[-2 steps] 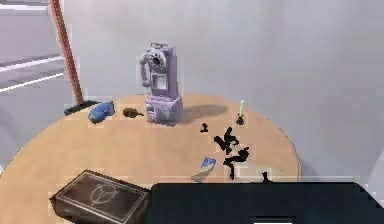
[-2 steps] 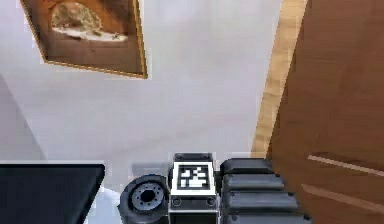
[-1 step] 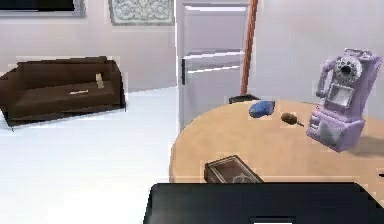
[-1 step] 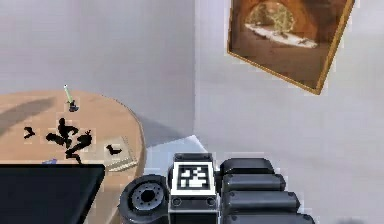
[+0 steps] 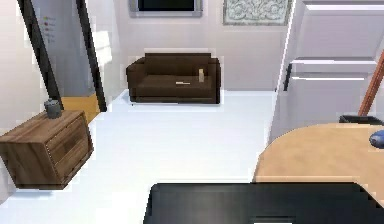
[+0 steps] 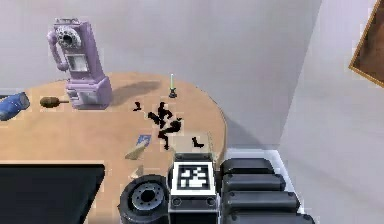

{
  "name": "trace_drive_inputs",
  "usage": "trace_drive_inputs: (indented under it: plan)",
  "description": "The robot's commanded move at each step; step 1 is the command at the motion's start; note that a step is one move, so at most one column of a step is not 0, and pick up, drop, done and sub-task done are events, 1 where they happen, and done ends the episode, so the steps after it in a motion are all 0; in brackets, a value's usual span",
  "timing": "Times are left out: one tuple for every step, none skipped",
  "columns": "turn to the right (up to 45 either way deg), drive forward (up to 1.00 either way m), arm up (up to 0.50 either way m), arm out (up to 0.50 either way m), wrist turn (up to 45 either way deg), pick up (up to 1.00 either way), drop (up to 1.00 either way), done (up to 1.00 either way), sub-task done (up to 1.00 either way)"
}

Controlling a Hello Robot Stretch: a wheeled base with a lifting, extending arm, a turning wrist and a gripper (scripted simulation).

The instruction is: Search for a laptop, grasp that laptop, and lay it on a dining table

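Judging from how things lie, the carrying part looks close to over, though the pictures leave that unproven. Nearest, a flat black rectangular slab [image 6: 50,195] is held in the air over the near edge of the round light-wood table [image 6: 100,130], toward the arm side view's left. Its shape and colour fit a closed laptop, yet I cannot say for sure that it is one. Just beside it, the dark square arm [image 6: 255,190] reaches over the same near edge, with a white black-marked square [image 6: 196,180] at its end. Farther in, around the table's middle, the dark thin-fingered gripper [image 6: 160,118] shows against the tabletop among pale scraps of paper [image 6: 137,150]. Toward the far edge stand a small pale candle on a dark base [image 6: 172,88] and a lilac old-style wall telephone [image 6: 78,60]. If the slab is the laptop and this is the dining table, it still has to be lowered and let go there. If not, the search is not yet done. Across the room in the forward view, a dark brown sofa [image 5: 173,78] sits against the far wall.
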Motion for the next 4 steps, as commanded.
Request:
trace_drive_inputs:
  plan:
    - [0.0, 0.0, 0.0, 0.48, 0.0, 0.0, 0.0, 0.0, 0.0]
    - [0.0, 0.0, 0.0, 0.0, 39.0, 0.0, 0.0, 0.0, 0.0]
    - [0.0, 0.0, -0.26, 0.0, 0.0, 0.0, 0.0, 0.0, 0.0]
    - [0.0, 0.0, 0.0, 0.0, 0.0, 0.0, 1.0, 0.0, 0.0]
